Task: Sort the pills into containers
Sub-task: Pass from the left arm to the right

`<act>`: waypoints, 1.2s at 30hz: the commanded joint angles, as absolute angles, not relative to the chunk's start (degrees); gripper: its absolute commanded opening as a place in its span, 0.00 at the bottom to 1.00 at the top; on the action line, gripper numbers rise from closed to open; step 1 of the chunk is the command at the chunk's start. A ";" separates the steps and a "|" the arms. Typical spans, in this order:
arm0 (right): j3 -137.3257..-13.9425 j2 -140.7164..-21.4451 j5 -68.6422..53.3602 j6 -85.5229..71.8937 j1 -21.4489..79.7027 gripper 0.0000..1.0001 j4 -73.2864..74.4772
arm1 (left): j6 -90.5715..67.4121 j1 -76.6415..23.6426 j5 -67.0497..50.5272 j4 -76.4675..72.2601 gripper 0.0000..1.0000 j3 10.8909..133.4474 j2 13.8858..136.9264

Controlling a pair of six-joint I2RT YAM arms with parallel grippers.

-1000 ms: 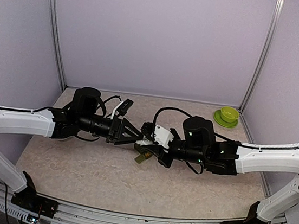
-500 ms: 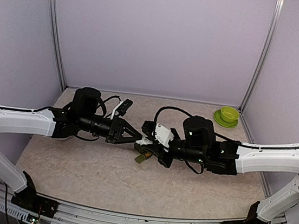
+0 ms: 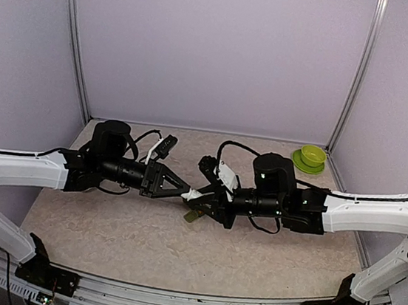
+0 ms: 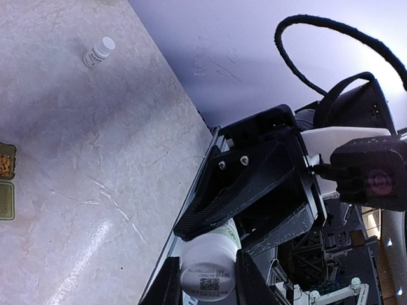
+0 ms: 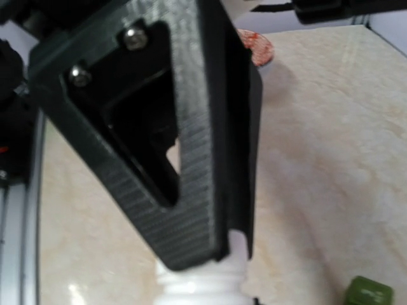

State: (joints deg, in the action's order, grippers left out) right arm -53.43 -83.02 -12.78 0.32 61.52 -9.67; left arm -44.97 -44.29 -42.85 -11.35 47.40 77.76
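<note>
Nothing is legible: the printed label on the white bottle [image 4: 208, 277] is too blurred to read.

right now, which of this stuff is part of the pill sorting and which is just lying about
job: bottle, gripped by left pincer and right pincer; strip, with pills in one compartment; second bottle, apart from the rest, untouched

lying about: bowl on its saucer

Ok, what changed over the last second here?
The left tool closed onto the white bottle held by the right tool, which rolled slightly. The containers and lime-green bowl stayed put.
</note>
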 commanded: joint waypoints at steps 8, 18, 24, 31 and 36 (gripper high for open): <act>-54.71 -84.11 -22.87 -6.01 61.56 0.03 -14.49 | -41.64 -46.19 -44.80 -19.79 0.33 46.73 75.06; -54.73 -84.78 -20.58 -4.63 61.52 0.03 -13.68 | -42.64 -44.92 -44.66 -19.67 0.35 46.23 75.24; -53.81 -83.82 -16.81 -3.74 61.52 0.03 -13.23 | -42.47 -44.57 -45.14 -18.77 0.43 46.40 75.41; -53.27 -82.71 -14.43 -2.43 61.28 0.03 -12.79 | -40.51 -44.21 -45.09 -14.08 0.47 47.40 75.93; -53.09 -82.15 -13.31 -1.98 60.75 0.03 -12.52 | -40.01 -44.12 -45.52 -13.19 0.46 47.62 76.01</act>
State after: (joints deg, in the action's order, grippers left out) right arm -53.71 -84.16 -15.49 -2.85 61.06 -13.10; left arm -41.67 -44.36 -44.18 -14.52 46.54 76.23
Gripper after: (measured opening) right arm 0.198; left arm 0.468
